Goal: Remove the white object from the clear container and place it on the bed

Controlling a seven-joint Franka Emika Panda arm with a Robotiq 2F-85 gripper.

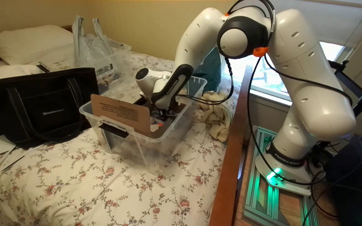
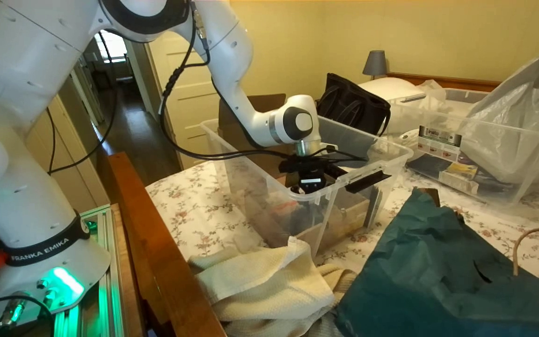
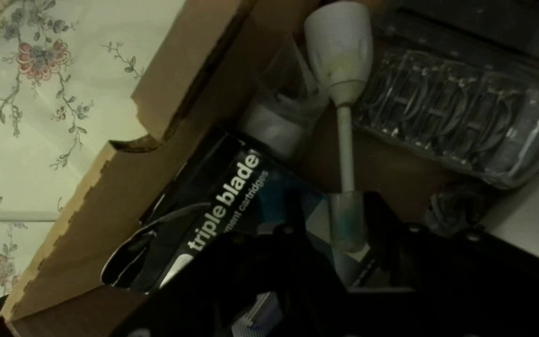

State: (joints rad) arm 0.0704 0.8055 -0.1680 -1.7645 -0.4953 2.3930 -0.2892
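The white object [image 3: 339, 47] is a thin stick with a wide cup-like end and a translucent cap [image 3: 346, 222] on its narrow end. It lies among packages in a cardboard box inside the clear container [image 1: 146, 153], which stands on the bed [image 1: 105, 191]; both also show in an exterior view, the container's rim [image 2: 398, 154] and the bedspread [image 2: 190, 201]. My gripper [image 3: 336, 213] points down inside the container, fingers apart, with the cap between them, close to the right finger. A gap shows at the left finger. The gripper [image 1: 166, 113] is just to the right of the box flap in an exterior view.
A cardboard flap [image 1: 121, 111] stands up at the container's side. A black bag [image 1: 42, 106] and another clear tub with a grey plastic bag [image 1: 91, 51] are nearby. A cream cloth [image 2: 269, 285] and teal bag [image 2: 428, 281] lie beside the container. A wooden bed rail [image 2: 157, 252] separates bed and robot base.
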